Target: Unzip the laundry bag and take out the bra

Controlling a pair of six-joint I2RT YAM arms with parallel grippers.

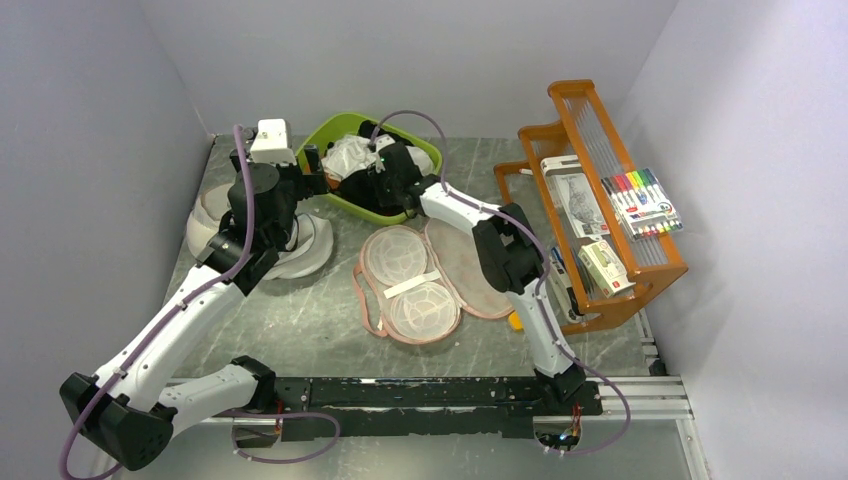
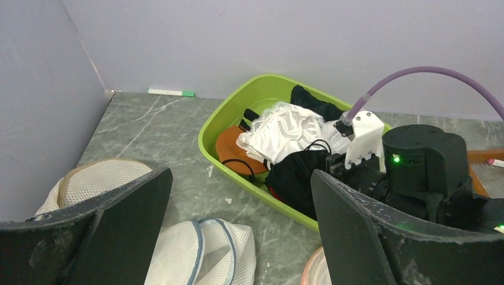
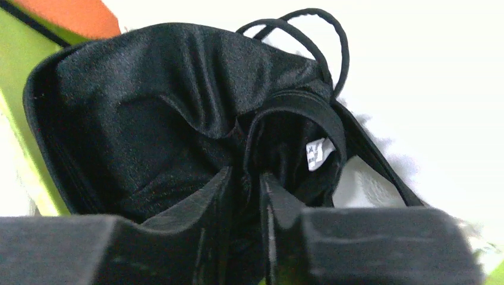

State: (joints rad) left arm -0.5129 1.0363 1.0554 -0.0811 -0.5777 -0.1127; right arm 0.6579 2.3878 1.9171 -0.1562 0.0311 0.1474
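Black fabric fills my right wrist view, desk: the bra [image 3: 148, 101] lies bunched in the green basin [image 2: 220, 127] at the far side of the counter [image 1: 300, 320], atop white and orange garments. My right gripper [image 3: 246, 173] hangs low over it, jaws narrow, with a fold of cup and strap in the slit between them. Whether that fold is pinched or loose I cannot tell from here.

DESK: Where is the laundry bag, and why is your other arm up there?

ME: The laundry bag [image 1: 410, 285] lies mid-counter, unzipped and spread flat like an open book, mesh lining up, no dark garment in it. That explains the right arm's long reach: I judge the bra's trip out of the pouch ends in that basin. My left gripper [image 2: 241, 175] hovers beside the basin, above the round white mesh bags [image 2: 196, 249], jaws spread wide and holding nothing. I read it as parked clear so the arms do not cross. To my eye, only the let-go is left.
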